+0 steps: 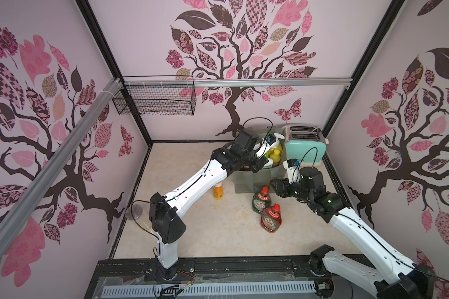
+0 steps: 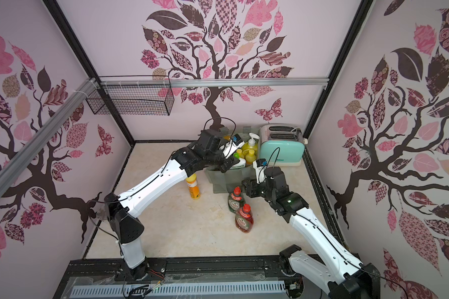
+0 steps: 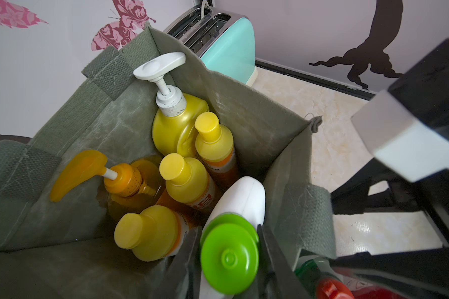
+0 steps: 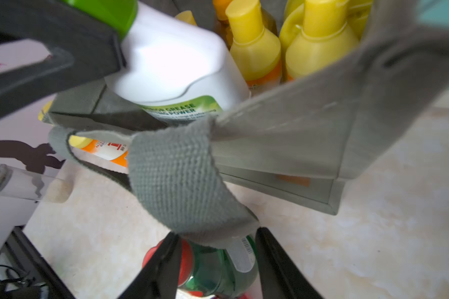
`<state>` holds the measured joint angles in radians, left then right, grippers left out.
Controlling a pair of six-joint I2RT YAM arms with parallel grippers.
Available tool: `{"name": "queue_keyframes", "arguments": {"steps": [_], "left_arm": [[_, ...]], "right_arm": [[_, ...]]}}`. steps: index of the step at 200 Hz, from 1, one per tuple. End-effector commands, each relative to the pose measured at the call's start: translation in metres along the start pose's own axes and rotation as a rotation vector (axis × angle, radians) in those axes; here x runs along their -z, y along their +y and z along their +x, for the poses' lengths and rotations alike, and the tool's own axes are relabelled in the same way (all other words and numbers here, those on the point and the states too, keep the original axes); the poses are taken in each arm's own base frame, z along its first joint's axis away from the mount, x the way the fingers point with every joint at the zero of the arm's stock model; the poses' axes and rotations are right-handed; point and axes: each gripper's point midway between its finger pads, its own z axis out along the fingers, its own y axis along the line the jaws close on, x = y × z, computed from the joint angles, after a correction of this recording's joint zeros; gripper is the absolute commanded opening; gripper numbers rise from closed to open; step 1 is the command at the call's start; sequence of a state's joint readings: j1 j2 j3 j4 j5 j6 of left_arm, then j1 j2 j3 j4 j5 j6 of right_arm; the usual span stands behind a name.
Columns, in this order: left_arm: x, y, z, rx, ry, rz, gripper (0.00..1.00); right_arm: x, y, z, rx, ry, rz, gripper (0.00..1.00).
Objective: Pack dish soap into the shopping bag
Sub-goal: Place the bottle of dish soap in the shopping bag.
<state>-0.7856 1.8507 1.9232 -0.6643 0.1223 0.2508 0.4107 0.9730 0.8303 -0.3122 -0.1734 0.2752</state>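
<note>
White green-cap bottle [image 3: 240, 196], clamped in L gripper [image 3: 228, 249], crowds near edge of bag [image 3: 246, 101]; R gripper [image 4: 217, 242] maybe pinching strap [image 4: 174, 176], can't tell.

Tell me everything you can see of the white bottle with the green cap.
The white bottle is smooth glossy plastic with a round bright-green cap and a green label reading GREASE and POWER. The left gripper clamps it near the cap. It hangs tilted, its lower end inside the shopping bag, close to the yellow-capped bottles.
</note>
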Motion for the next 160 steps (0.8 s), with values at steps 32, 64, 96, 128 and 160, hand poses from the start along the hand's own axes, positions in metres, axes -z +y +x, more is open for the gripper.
{"name": "queue_keyframes", "arguments": {"steps": [32,64,96,128,160], "left_arm": [[-0.006,-0.001,-0.015,0.018,-0.103,0.017,0.00],[-0.013,-0.005,-0.007,0.038,-0.092,0.038,0.00],[-0.019,-0.008,0.001,0.047,-0.075,0.054,0.00],[-0.026,-0.008,0.007,0.049,-0.053,0.053,0.00],[-0.025,-0.007,0.004,0.052,-0.061,0.050,0.00]], "right_arm": [[0.027,0.010,-0.013,0.027,-0.046,-0.021,0.18],[0.043,0.016,-0.021,0.032,-0.072,-0.034,0.03],[0.050,0.020,-0.026,0.038,-0.087,-0.043,0.14],[0.047,0.019,-0.029,0.035,-0.093,-0.039,0.36],[0.037,0.028,-0.035,0.023,-0.086,-0.086,0.56]]}}
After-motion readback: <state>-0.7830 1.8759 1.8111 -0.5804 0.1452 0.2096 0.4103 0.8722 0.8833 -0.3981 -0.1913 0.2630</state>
